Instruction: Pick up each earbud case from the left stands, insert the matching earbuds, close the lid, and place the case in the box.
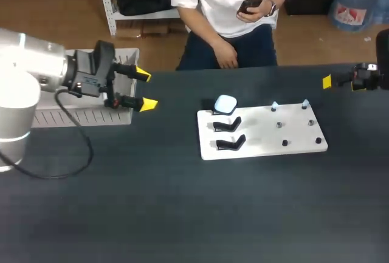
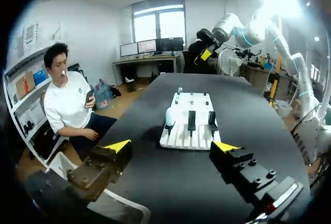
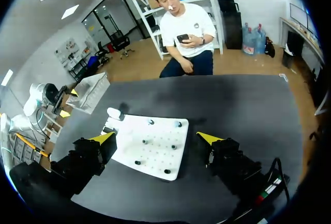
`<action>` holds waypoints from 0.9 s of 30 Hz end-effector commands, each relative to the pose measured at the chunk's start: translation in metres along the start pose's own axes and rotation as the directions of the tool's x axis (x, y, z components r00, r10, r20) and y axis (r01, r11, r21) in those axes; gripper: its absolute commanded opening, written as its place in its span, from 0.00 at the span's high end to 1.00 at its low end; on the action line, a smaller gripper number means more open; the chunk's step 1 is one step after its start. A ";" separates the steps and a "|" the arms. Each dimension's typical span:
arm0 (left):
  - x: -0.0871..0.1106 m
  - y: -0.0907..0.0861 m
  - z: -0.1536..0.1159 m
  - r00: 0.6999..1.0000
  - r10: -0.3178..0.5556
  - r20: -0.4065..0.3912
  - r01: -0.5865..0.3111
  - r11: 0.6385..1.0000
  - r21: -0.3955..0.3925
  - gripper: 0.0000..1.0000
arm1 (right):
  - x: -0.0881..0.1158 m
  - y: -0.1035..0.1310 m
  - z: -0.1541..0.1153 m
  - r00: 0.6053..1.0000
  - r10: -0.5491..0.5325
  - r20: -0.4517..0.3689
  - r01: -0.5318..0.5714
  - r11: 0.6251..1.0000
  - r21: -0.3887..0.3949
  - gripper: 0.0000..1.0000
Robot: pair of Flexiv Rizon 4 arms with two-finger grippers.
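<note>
Our left arm (image 1: 24,87), a thick silver body, comes in over the left edge. Beneath it spreads the dark, matte desk (image 1: 152,214), the largest thing in view. The white ribbed plastic box (image 1: 73,117) sits at the desk's left edge, partly behind that arm. To the right of the middle lies the flat white rectangular board (image 1: 261,147).

The left tool (image 1: 146,88) hangs just beside the box, its yellow tips spread wide with nothing between them. The right tool (image 3: 155,137) waits at the desk's far-right side, equally agape and bare. A loop of black cable (image 1: 73,153) droops from the left arm to the desk.

On the board's left side stand three black hooked stands (image 1: 230,143). Only the farthest carries the pale, rounded plastic earbud case (image 1: 225,104). Two small pale earbuds (image 1: 275,105) perch on pegs along the board's far edge.

We judge the case light, stiff and smooth, so it may slip. We would pinch it across its flatter faces, below the lid seam. The earbuds look tiny and easy to knock off.

A broad stretch of desk separates the left tool from the board, giving us a straight approach. The cable loop may drag.
</note>
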State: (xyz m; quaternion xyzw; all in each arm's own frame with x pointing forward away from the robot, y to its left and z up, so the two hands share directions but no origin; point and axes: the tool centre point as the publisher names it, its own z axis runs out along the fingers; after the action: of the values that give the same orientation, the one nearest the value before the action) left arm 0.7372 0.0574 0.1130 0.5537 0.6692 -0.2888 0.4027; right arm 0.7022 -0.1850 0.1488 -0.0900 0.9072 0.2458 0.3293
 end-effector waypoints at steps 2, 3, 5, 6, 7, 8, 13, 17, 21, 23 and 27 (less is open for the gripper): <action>0.002 0.018 0.055 1.000 0.026 -0.005 -0.026 0.999 0.046 0.00 | 0.000 0.000 0.000 1.000 0.000 0.000 0.000 1.000 0.000 0.00; 0.002 0.020 0.061 1.000 0.030 0.004 -0.031 0.998 0.054 0.00 | 0.000 0.000 0.000 1.000 0.000 0.000 0.000 1.000 0.000 0.00; 0.003 0.021 0.067 0.999 0.038 0.006 -0.039 0.998 0.058 0.00 | 0.000 0.000 0.000 1.000 0.000 0.000 0.000 1.000 0.000 0.00; 0.003 0.022 0.071 0.999 0.050 0.019 -0.052 0.996 0.068 0.00 | 0.000 0.000 0.000 1.000 0.000 0.000 0.000 1.000 0.000 0.00; 0.001 0.024 0.076 0.999 0.051 0.019 -0.052 0.996 0.071 0.00 | 0.000 0.000 0.000 1.000 0.000 0.000 0.000 1.000 0.000 0.00; 0.001 0.025 0.078 0.998 0.053 0.033 -0.056 0.996 0.075 0.00 | 0.000 0.000 0.000 1.000 0.000 0.000 0.000 1.000 0.000 0.00; -0.004 0.026 0.090 0.998 0.051 0.046 -0.055 0.995 0.088 0.00 | 0.000 0.000 0.000 1.000 0.000 0.000 0.000 1.000 0.000 0.00; -0.004 0.024 0.099 0.998 0.042 0.049 -0.046 0.993 0.106 0.00 | 0.000 0.000 0.000 1.000 0.000 0.000 0.000 1.000 0.000 0.00; -0.005 0.019 0.103 0.999 0.014 0.034 -0.018 0.996 0.092 0.00 | 0.000 0.000 0.000 1.000 0.000 0.000 0.000 1.000 0.000 0.00; -0.005 0.019 0.103 0.999 0.014 0.034 -0.018 0.996 0.092 0.00 | 0.000 0.000 0.000 1.000 0.000 0.000 0.000 1.000 0.000 0.00; -0.005 0.019 0.103 0.999 0.014 0.034 -0.018 0.996 0.092 0.00 | 0.000 0.000 0.000 1.000 0.000 0.000 0.000 1.000 0.000 0.00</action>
State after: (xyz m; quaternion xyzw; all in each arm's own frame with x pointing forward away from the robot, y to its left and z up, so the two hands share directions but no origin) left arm 0.7793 -0.0269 0.0664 0.5729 0.6433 -0.3265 0.3890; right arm 0.7022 -0.1850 0.1488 -0.0900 0.9072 0.2458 0.3293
